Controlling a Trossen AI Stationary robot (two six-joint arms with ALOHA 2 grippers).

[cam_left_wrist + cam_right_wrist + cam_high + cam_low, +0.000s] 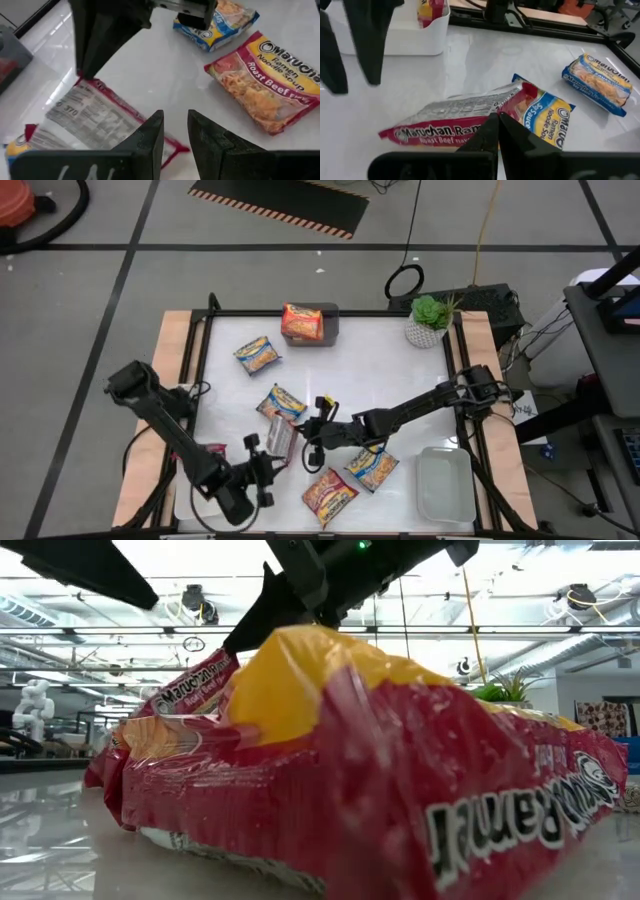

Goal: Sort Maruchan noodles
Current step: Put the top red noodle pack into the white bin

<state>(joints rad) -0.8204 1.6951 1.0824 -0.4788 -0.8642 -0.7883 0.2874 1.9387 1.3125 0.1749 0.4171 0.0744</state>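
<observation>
A red packet blocks most of the low view.

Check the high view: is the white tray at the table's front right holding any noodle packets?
No, the white tray shows only its bare inside.

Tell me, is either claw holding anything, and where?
The right gripper seems to pinch the red plastic noodle packet by its edge; the left gripper holds nothing.

The Roast Beef packet is red with yellow noodles and white lettering; the Soy Sauce packet blue and yellow; the back-up packet silver-grey with a red border; the table glossy white; the potted plant green in a white pot.
</observation>
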